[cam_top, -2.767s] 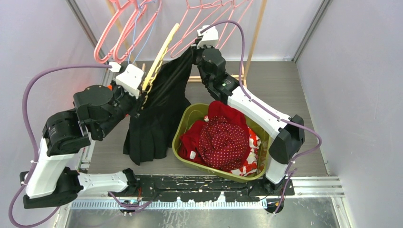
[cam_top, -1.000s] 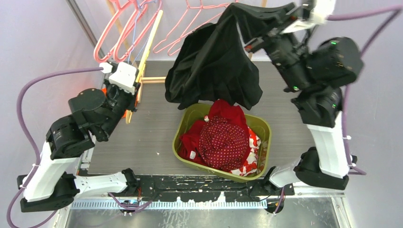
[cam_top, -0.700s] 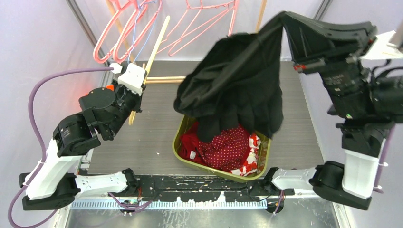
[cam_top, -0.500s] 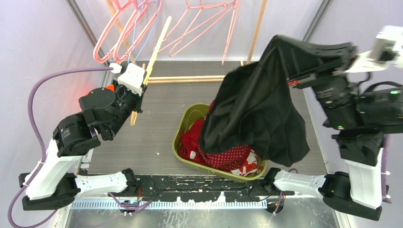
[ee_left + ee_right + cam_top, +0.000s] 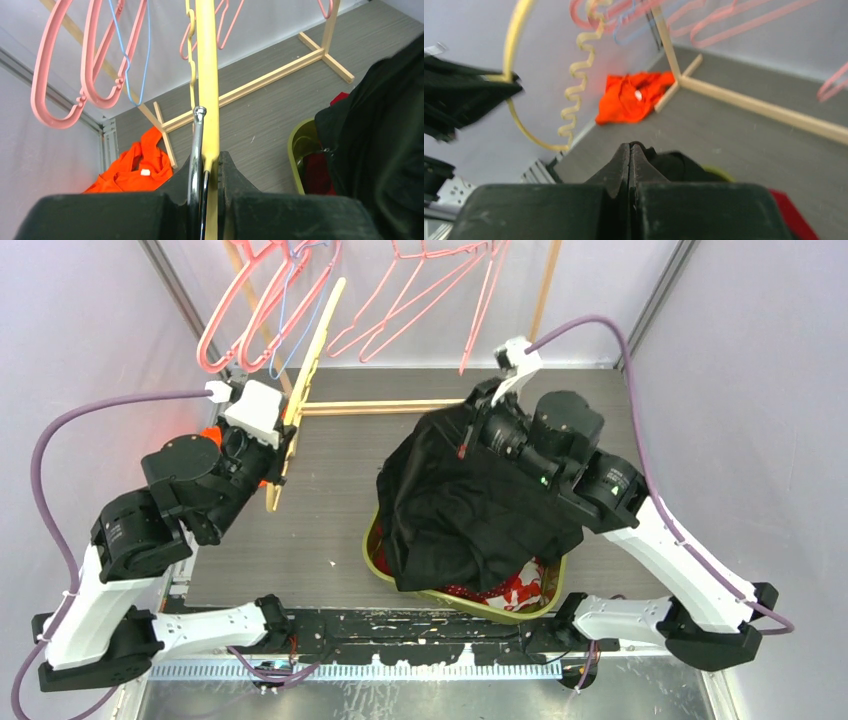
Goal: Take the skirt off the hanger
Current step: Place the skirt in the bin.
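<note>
Tabletop [image 5: 330, 510]: grey, with both arms reaching over it. The left arm is on the far-left side and the right arm comes across the middle.

Skirt [image 5: 460, 510]: black, fully off the hanger. It is bunched and draped over the green basket [image 5: 369, 543], covering most of the red clothes inside. Its top edge runs up to the right arm's wrist and the bulk spills down toward the near-left.

Hanger [image 5: 318, 350]: yellow and bare, well apart from the skirt on the left. Its long axis runs near-to-far, tilted up toward the pink hangers on the rack.

Left pincer [image 5: 207, 165]: you have it clamped shut on the hanger, near its metal hook.

Right pincer [image 5: 630, 150]: jaws pressed together, with black cloth bunched right at the tips. Judged with the top view, you are pinching a thin fold of the skirt.

Key relation: the skirt hangs straight below and just ahead of the right pincer, directly over the basket. The right arm is the nearer one and the left is out of it. Likely all you need is to let go and drop it.
</note>
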